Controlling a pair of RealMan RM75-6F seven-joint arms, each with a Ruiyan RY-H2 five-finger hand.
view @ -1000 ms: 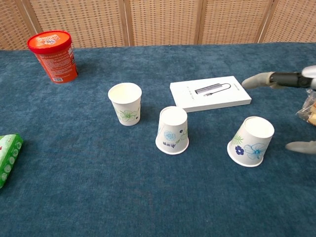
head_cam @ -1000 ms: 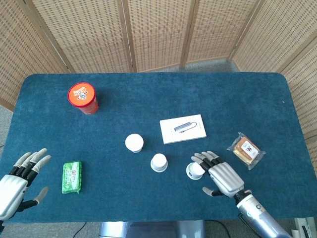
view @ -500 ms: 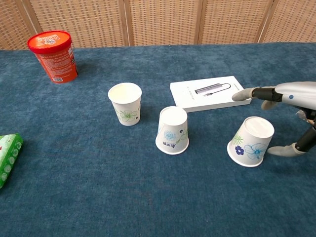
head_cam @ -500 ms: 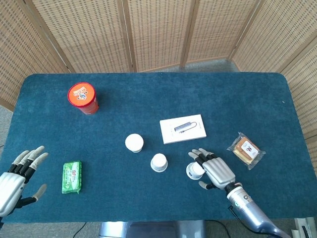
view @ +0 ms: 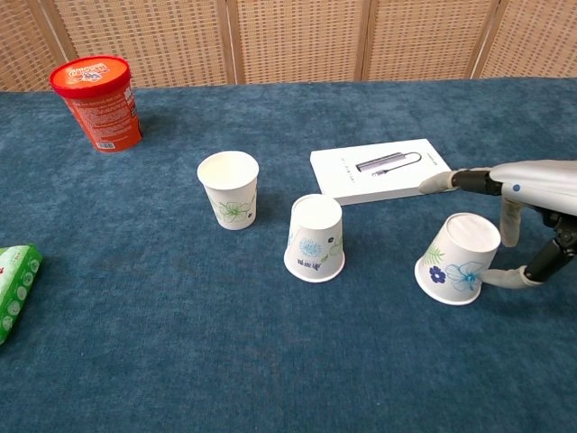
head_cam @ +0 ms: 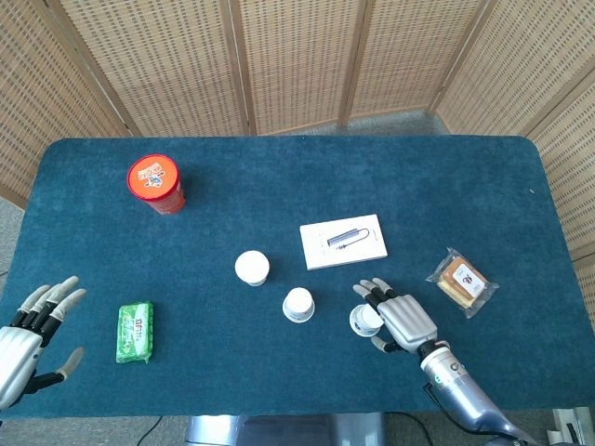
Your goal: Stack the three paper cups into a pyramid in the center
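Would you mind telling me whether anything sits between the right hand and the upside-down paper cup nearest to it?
Nothing visible does: the right hand is right at the upside-down paper cup, fingers around its upper end.

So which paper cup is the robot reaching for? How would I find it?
Start at the flat white box in the middle of the blue table. Just in front of its right end sits a white paper cup with a blue flower, with the right hand around it. Like the middle cup, it stands upside down.
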